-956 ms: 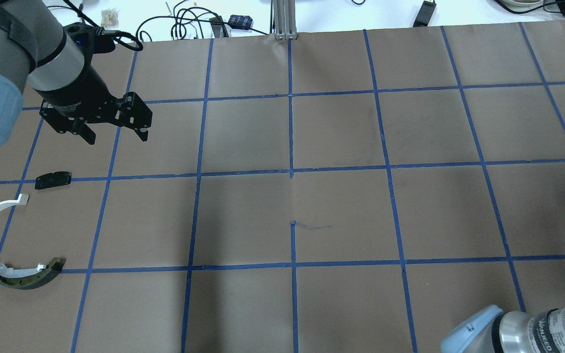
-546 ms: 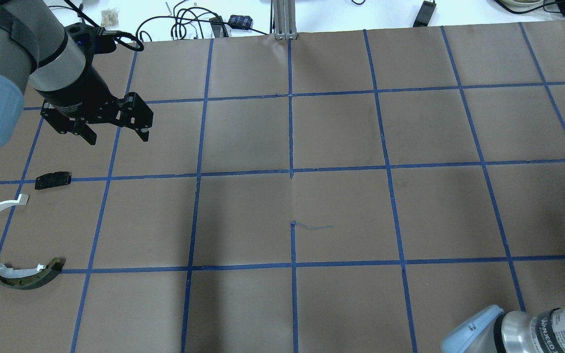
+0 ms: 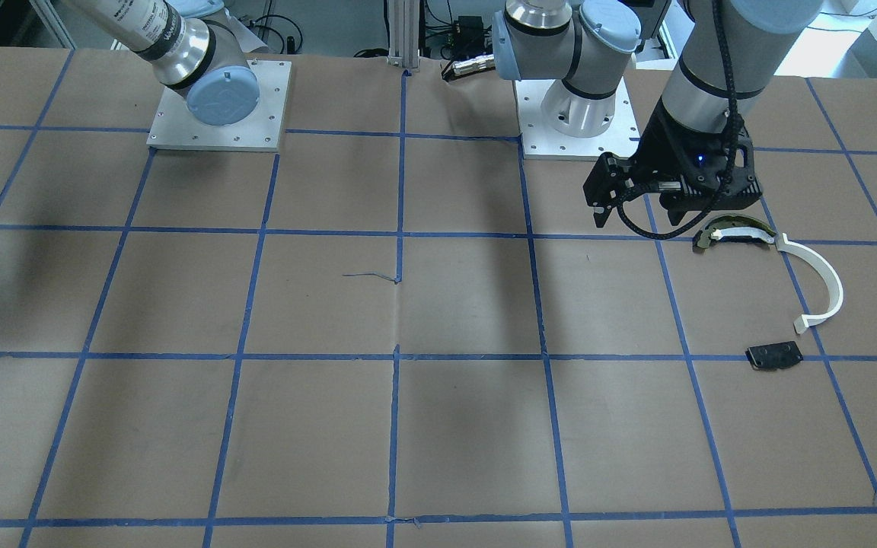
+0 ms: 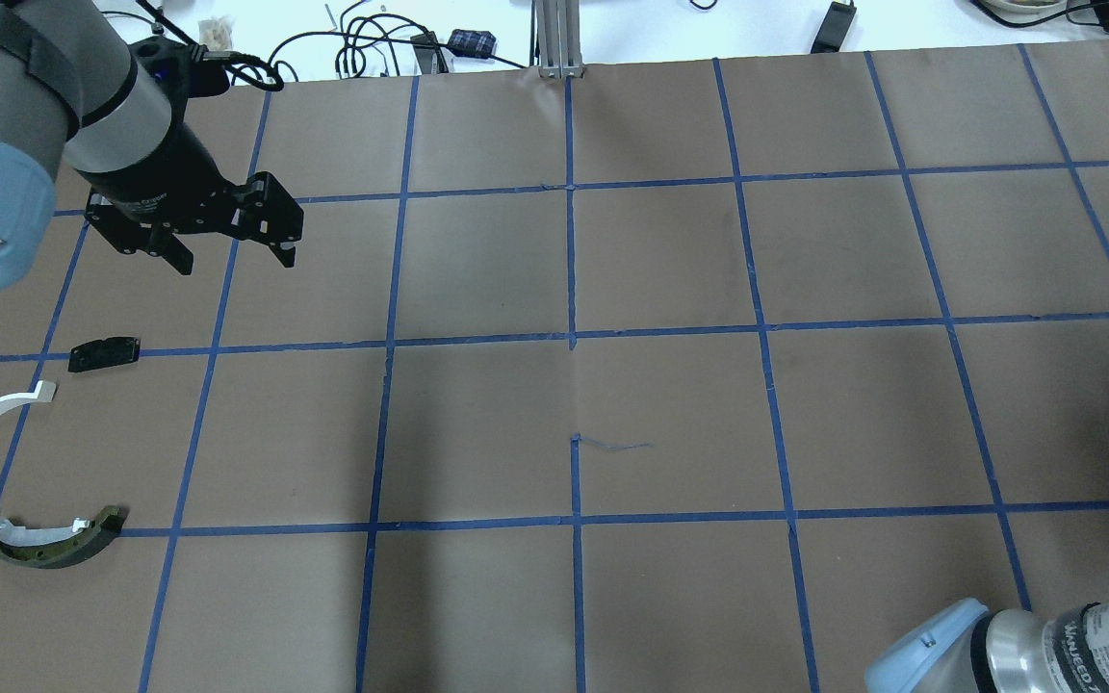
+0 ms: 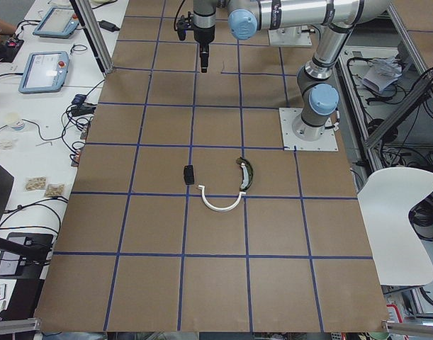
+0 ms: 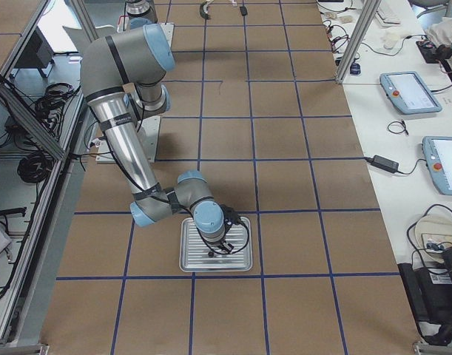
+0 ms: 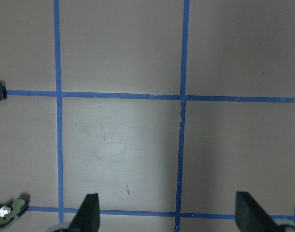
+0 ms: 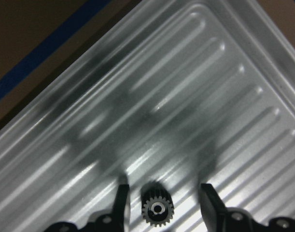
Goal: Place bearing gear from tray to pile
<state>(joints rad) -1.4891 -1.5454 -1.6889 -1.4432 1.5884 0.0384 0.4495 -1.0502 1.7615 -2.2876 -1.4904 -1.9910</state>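
Where paper-covered, brown table (image 4: 670, 260) with blue tape grid (image 4: 571, 260); white desk (image 4: 660, 29) beyond.

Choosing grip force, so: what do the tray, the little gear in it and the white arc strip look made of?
The tray looks like bare sheet metal: silvery, ribbed, with blurred reflections. The gear seems dark metal, bright round its bore; dark plastic is possible. The white arc strip looks like matte plastic: evenly white, no glare.
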